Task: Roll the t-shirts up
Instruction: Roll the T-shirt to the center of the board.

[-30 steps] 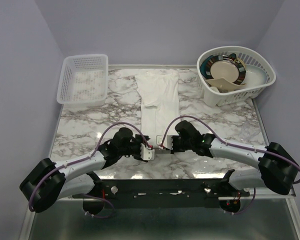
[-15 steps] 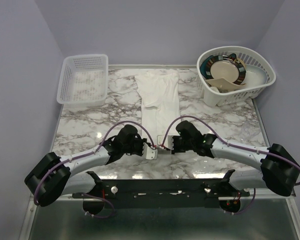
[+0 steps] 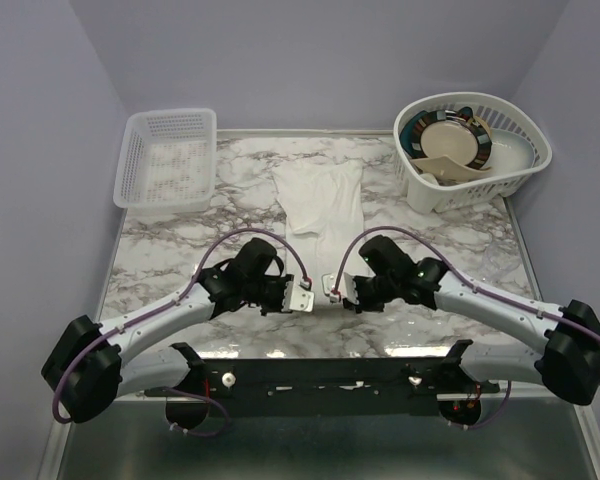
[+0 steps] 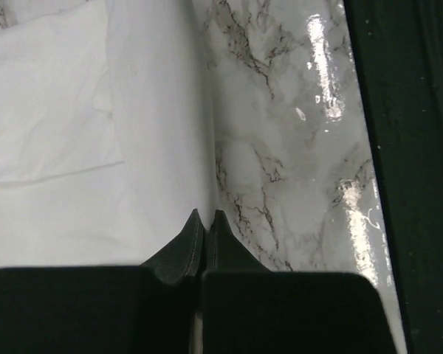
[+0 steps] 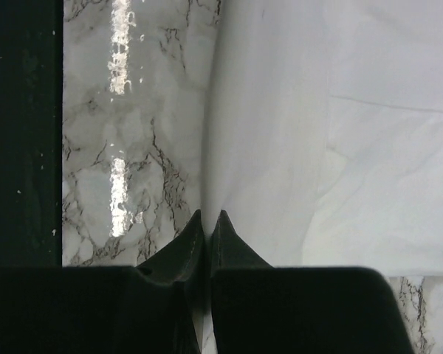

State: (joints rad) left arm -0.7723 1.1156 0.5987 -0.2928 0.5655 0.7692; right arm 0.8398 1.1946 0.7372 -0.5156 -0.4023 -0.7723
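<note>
One white t-shirt lay mid-table, folded into a long narrow strip running far to near on the marble table, its near hem between the two arms. Left gripper & right gripper sat side by side at that hem. In the wrist views each had its fingertips pressed together right on a side edge of the cloth, left gripper and right gripper, so both looked to be pinching the hem corners, tho how much cloth was caught couldn't be told. Step in hand, prob.: starting the roll from the near end. To do it well, lift both corners level, turn them over toward the far side together, keep the first turn tight & square w/ the strip, else it cones. Cloth was soft, matte, lightly creased, w/ a layered fold line; the tabletop was glossy, hard, grey-veined, so the strip could slide. An oblong white lattice basket sat far left, and a round basket w/ dishes far right, both well apart from the shirt.
</note>
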